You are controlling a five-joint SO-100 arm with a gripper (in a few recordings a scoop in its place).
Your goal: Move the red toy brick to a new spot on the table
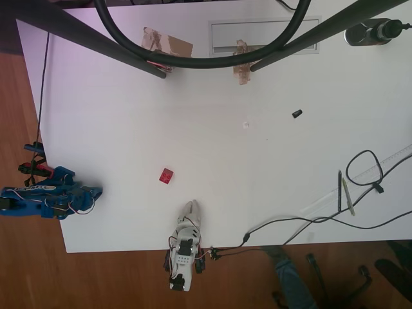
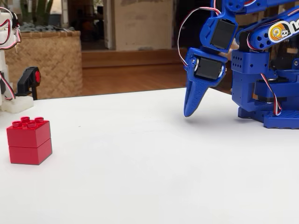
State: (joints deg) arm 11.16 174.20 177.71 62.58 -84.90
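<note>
We see the blue arm's gripper (image 2: 192, 111) clenched with nothing in it, tip hovering just above the white tabletop (image 2: 140, 177). In the overhead view that gripper (image 1: 95, 192) sits at the tabletop's left edge; the red toy brick (image 1: 167, 175) lies well apart to its right on bare surface, nothing between them. Past the brick: a white arm (image 1: 185, 248) at the near edge, a small black piece (image 1: 297, 114), a pen (image 1: 340, 191) and cables far right.

Small red studded plastic toy brick (image 2: 29, 141) looks smooth and faintly glossy on the smooth, matt white rectangular table (image 2: 149, 177); beside the table, brown wooden floor (image 1: 29, 270).
</note>
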